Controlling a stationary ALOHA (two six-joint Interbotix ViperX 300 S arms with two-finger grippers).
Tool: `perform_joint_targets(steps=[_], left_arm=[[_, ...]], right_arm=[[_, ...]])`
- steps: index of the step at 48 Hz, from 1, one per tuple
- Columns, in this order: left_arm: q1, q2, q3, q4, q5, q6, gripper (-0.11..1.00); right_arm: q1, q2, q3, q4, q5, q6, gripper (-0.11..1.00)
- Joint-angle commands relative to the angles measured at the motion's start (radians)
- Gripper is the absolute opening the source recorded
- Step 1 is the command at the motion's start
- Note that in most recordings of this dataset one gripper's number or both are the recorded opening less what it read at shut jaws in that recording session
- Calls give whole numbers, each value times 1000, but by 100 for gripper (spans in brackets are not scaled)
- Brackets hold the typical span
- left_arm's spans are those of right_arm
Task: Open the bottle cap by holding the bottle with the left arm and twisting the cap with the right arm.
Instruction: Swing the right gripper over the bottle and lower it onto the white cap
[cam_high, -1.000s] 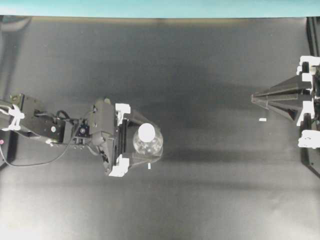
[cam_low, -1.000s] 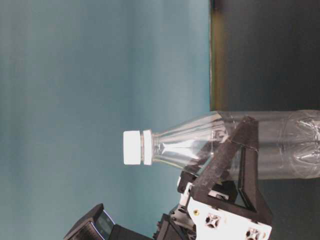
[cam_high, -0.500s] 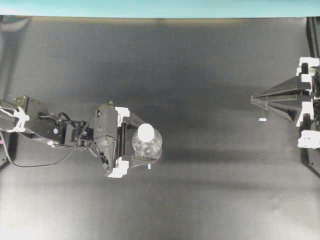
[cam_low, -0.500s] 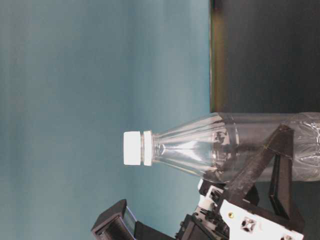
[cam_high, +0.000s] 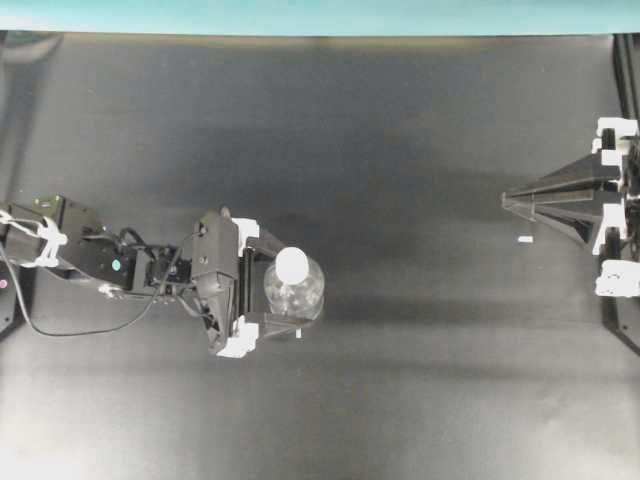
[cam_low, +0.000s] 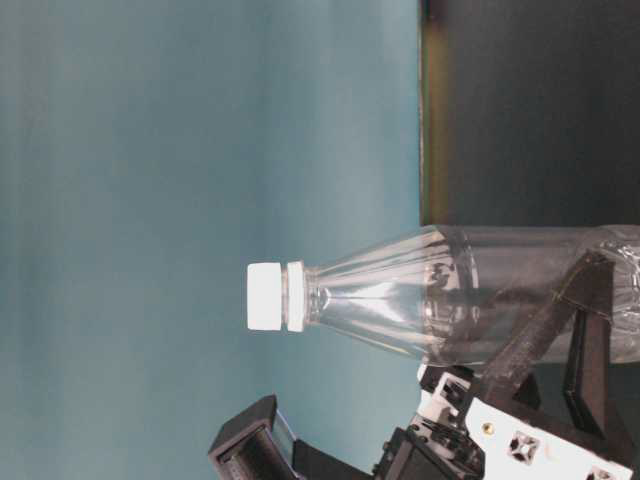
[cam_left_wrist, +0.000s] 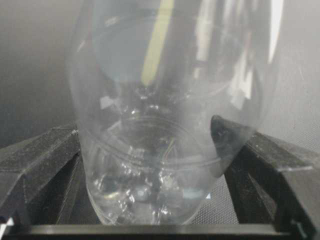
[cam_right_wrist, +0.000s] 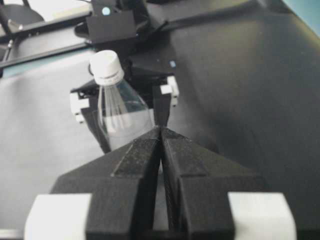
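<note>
The clear bottle (cam_high: 296, 292) stands upright on the black table, its white bottle cap (cam_high: 292, 264) on top. The left arm's gripper (cam_high: 290, 283) is open, one finger on each side of the bottle's lower body. In the left wrist view the bottle (cam_left_wrist: 160, 125) fills the space between the black fingers (cam_left_wrist: 40, 155). In the sideways table-level view the bottle (cam_low: 480, 300) and cap (cam_low: 265, 296) show, with a finger (cam_low: 560, 320) near its base. The right arm's gripper (cam_high: 510, 198) is shut and empty at the far right. From the right wrist its tip (cam_right_wrist: 161, 131) points toward the bottle (cam_right_wrist: 122, 112).
A tiny white scrap (cam_high: 525, 240) lies on the table near the right gripper. Another small white scrap (cam_high: 298, 332) lies just beside the bottle. A teal wall (cam_high: 320, 15) runs along the table's far edge.
The left gripper has slid down the bottle toward its base, still open around it. The bottle and the right arm have not moved.
</note>
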Motion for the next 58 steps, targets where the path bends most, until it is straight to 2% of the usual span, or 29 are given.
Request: perform_joint_targets(steps=[1, 15, 21, 28, 34, 38, 43, 47, 50, 53, 58], left_arm=[[-9, 34, 14, 3, 18, -11, 99], [-11, 37, 15, 3, 17, -3, 91], [-9, 37, 17, 3, 17, 3, 84], [-9, 37, 15, 3, 17, 8, 84], [-11, 37, 17, 3, 17, 11, 84], [-11, 37, 17, 3, 17, 11, 84], [-11, 37, 17, 3, 17, 11, 84], [-11, 37, 17, 3, 17, 11, 84], [-11, 37, 15, 3, 17, 8, 84], [-12, 37, 14, 3, 17, 8, 84], [-14, 37, 12, 3, 17, 8, 84]], right_arm=[[8, 3, -6, 2, -2, 6, 0], [31, 3, -11, 6, 14, 18, 0], [35, 8, -12, 8, 66, 54, 0], [51, 23, -49, 6, 127, 75, 0], [64, 66, -132, 6, 278, 77, 0], [72, 135, -225, 6, 436, 78, 1], [74, 238, -347, 8, 572, 77, 2], [74, 327, -451, 9, 678, 80, 11], [74, 391, -529, 11, 762, 81, 22], [74, 451, -595, 14, 842, 86, 37], [74, 554, -696, 15, 946, 132, 65]])
